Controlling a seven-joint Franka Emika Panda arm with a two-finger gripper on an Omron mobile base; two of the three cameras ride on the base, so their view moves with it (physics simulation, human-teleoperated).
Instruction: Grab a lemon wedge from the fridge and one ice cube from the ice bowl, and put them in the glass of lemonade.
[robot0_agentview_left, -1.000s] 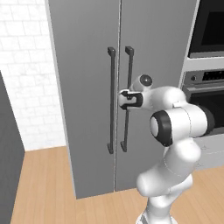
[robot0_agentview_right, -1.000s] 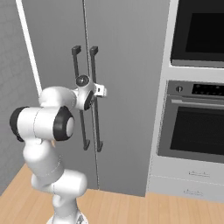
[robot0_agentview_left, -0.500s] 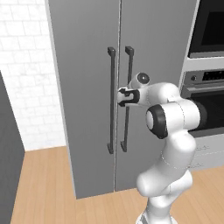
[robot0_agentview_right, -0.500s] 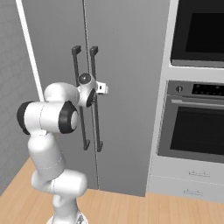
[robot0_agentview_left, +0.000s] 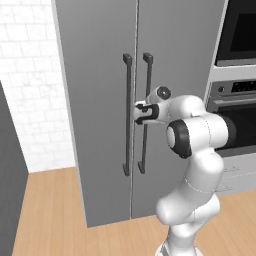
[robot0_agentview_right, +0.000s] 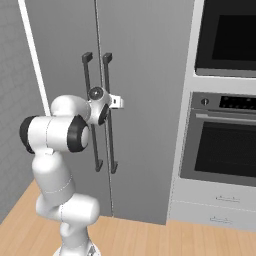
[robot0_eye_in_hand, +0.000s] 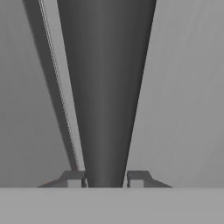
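The fridge (robot0_agentview_left: 100, 75) is a tall grey double-door cabinet with both doors closed, also seen in the right base view (robot0_agentview_right: 145, 75). Two dark vertical bar handles (robot0_agentview_left: 127, 115) run beside its centre seam. My gripper (robot0_agentview_left: 137, 114) is at mid-height on the handles. In the hand view a dark handle bar (robot0_eye_in_hand: 107, 87) rises between my fingertips (robot0_eye_in_hand: 138, 178), which press against its two sides, so my gripper (robot0_eye_in_hand: 106, 179) is shut on it. The door seam runs just left of that bar. The lemon wedge, the ice bowl and the glass of lemonade are out of view.
A black-fronted oven and microwave column (robot0_agentview_right: 225, 150) stands right of the fridge, with drawers (robot0_agentview_right: 220, 207) below it. A white brick wall (robot0_agentview_left: 30, 100) lies to the fridge's left. The wooden floor (robot0_agentview_left: 55, 215) spreads in front.
The fingers have closed from wide open onto the handle bar. The arm's elbow has swung slightly, while the hand has stayed at the handles.
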